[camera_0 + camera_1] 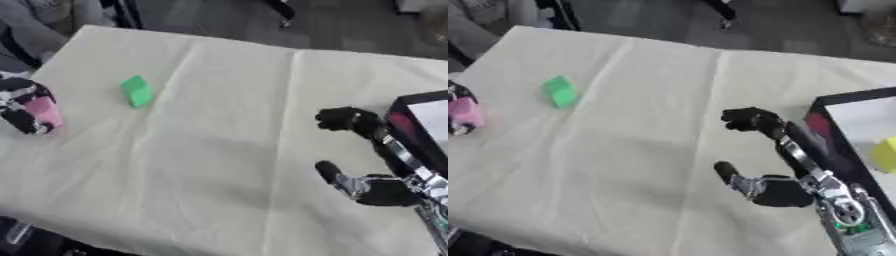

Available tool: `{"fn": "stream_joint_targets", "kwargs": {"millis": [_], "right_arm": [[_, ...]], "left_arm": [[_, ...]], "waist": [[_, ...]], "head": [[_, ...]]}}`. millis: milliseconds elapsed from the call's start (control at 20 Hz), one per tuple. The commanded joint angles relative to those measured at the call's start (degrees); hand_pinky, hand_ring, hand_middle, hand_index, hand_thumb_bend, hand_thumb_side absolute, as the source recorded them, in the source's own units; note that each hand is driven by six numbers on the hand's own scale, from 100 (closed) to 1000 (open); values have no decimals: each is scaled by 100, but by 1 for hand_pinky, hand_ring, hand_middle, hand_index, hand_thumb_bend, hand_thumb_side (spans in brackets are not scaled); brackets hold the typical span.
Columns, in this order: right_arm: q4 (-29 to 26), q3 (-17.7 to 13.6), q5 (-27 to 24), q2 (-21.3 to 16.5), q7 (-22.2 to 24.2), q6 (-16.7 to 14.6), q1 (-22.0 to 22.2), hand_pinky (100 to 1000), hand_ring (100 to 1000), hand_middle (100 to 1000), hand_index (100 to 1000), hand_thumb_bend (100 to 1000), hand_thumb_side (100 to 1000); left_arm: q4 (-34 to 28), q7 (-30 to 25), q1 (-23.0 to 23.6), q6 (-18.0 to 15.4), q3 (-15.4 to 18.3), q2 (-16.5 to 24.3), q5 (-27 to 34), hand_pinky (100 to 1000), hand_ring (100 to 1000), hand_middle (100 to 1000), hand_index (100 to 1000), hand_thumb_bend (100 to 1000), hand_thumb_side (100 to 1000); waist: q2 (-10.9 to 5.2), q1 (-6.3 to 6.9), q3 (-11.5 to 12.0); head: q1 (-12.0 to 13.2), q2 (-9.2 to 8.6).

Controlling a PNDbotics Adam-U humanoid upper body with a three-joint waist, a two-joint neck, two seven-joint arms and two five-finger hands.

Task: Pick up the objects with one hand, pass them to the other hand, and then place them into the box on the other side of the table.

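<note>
A green block [136, 91] lies on the cream tablecloth toward the left. At the left edge my left hand [16, 119] is shut on a pink object [41, 110], held just above the cloth. On the right, my right hand [776, 192] hovers over the table next to the black box [833, 142], with its fingers [750, 120] stretched forward, its thumb [726, 172] spread to the side, and nothing in it. A yellow object [884, 152] lies inside the box on its white floor.
The table [219, 150] is covered by a creased cream cloth. Its near edge runs along the lower left, and dark floor lies beyond the far edge. Grey cloth shows at the upper left corner.
</note>
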Motion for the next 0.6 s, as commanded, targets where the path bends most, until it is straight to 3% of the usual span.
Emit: {"fn": "stream_joint_targets", "kwargs": {"millis": [50,400,600], "right_arm": [[-117,-6,-18,-39,13,-14,-48,819,789,789,879,323,449],[-137,-13,-8,-44,12,-22,-55,819,787,786,879,323,447],[-207,2,24,-51,45,-47,-94,819,789,786,880,333,442]], "left_arm": [[-376,146,-28,67,138,402,157,716,478,434,637,150,100],[-1706,494,81,58,272,429,732,704,453,401,599,133,100],[-2657,647,105,-17,123,144,1391,704,452,398,592,111,100]], "waist": [[-94,-8,8],[-128,9,-7],[-160,-10,-33]], "head": [[-46,-9],[-297,-9],[-476,-9]]}}
